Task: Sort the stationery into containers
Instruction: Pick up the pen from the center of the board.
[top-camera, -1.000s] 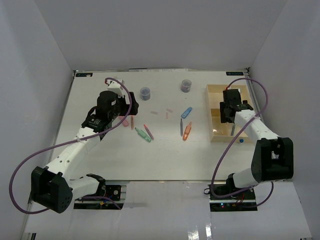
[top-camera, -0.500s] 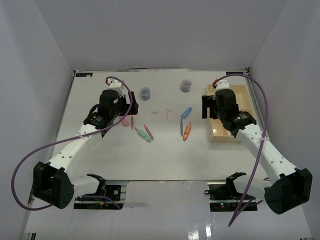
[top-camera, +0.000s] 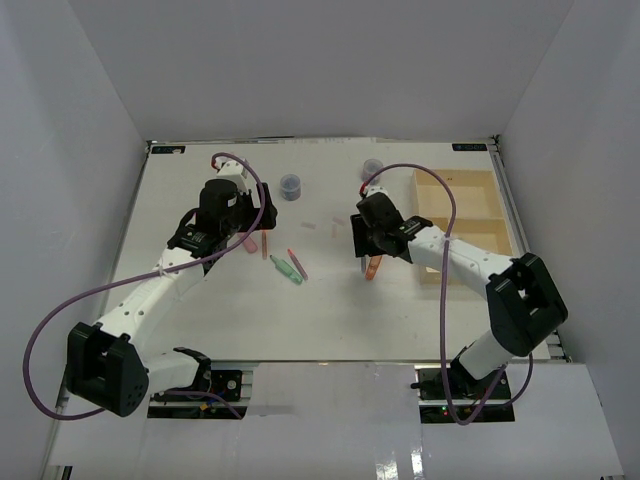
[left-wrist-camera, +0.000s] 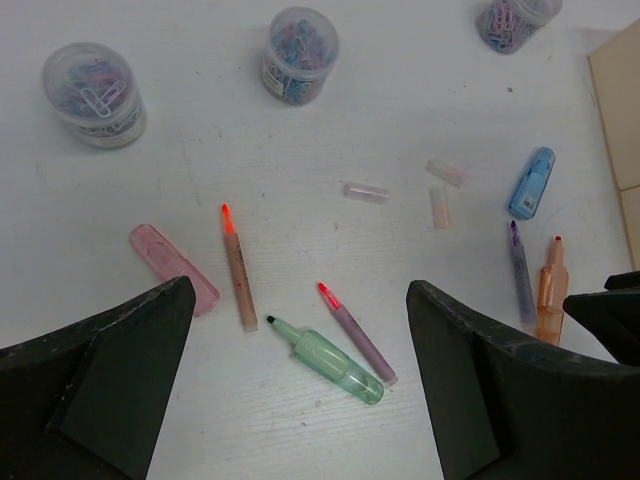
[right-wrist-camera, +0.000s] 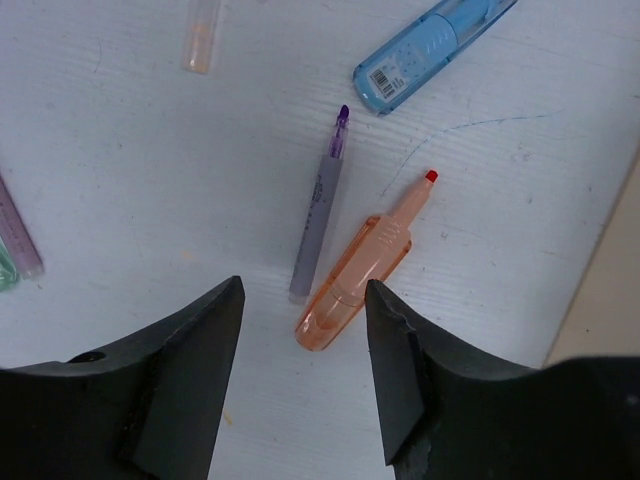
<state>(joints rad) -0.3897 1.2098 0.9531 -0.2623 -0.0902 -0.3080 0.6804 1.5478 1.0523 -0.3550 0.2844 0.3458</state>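
Fingers on the left (left-wrist-camera: 100, 390) gape wide, right fingers (right-wrist-camera: 150, 400) narrower, empty; three pots (left-wrist-camera: 95, 80) (left-wrist-camera: 300, 55) (left-wrist-camera: 515, 18) and five pens (left-wrist-camera: 238, 270) (left-wrist-camera: 325, 350) (left-wrist-camera: 358, 335) (left-wrist-camera: 522, 275) (left-wrist-camera: 550, 290) lie below.

Orange marker (right-wrist-camera: 352, 285) glossy translucent plastic, table (right-wrist-camera: 130, 150) matt.

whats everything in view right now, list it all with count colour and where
paperclip pots: three, clear with coloured clips, far side of table
small caps: three, pale pink, mid table
stubby blue piece: one, blue, beyond the purple marker
purple marker: one, purple, beside orange highlighter
orange highlighter: one, orange, near tray
green highlighter: one, green, left of centre
thin markers: two, pinkish, red tips, flanking green highlighter
pink piece: one, pink, leftmost
tray: one, beige wood, right side
table: one, white
left tool: one, black, open, above left group
right tool: one, black, open, over orange highlighter
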